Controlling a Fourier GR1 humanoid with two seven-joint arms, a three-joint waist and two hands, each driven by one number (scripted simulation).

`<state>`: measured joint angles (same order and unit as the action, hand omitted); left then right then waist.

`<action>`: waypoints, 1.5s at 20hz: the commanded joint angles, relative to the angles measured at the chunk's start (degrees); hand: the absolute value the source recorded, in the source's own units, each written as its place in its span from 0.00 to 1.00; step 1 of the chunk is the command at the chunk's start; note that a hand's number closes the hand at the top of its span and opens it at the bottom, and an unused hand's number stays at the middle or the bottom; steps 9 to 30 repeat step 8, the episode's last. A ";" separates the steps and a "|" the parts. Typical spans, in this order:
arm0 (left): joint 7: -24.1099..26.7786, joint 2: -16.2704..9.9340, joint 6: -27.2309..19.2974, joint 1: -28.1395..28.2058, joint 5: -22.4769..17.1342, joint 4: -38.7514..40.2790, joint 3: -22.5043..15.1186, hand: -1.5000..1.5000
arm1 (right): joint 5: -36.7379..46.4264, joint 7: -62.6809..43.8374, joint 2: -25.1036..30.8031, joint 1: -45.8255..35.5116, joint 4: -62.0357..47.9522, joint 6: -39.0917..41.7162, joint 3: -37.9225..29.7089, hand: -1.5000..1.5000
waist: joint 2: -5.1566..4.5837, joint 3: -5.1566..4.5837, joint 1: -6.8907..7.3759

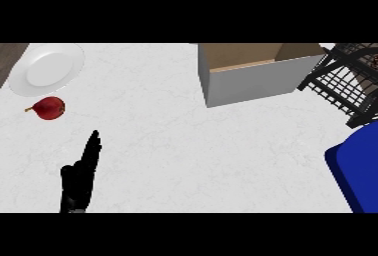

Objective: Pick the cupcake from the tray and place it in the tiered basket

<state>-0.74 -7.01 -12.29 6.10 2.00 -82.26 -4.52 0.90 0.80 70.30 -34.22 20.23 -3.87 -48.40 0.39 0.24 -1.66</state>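
Looking down on the white marbled table [207,150], we see our left hand [80,180] at the lower left, fingers straight and together, pointing up the view and holding nothing. Our right hand does not show. A wide bare stretch of table lies between this hand and the open cardboard box [255,75] at the top. The white plate [46,67] sits at the upper left corner, near a darker strip at the table's edge, and a red pear [49,108] lies just below it. The black wire tiered basket [347,82] stands at the right edge, beside the box. The blue tray [358,167] is cut by the right edge. We cannot make out the cupcake for certain.
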 commanded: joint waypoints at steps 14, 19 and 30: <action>-1.78 0.76 -0.76 1.80 0.53 -1.69 -0.42 0.50 | -10.56 9.71 11.98 26.98 -11.34 25.24 -14.54 0.00 | -0.01 0.05 -1.01; -1.78 0.76 -0.76 1.80 0.53 -1.69 -0.42 0.50 | -10.56 9.71 11.98 26.98 -11.34 25.24 -14.54 0.00 | -0.01 0.05 -1.01; -1.78 0.76 -0.76 1.80 0.53 -1.69 -0.42 0.50 | -10.56 9.71 11.98 26.98 -11.34 25.24 -14.54 0.00 | -0.01 0.05 -1.01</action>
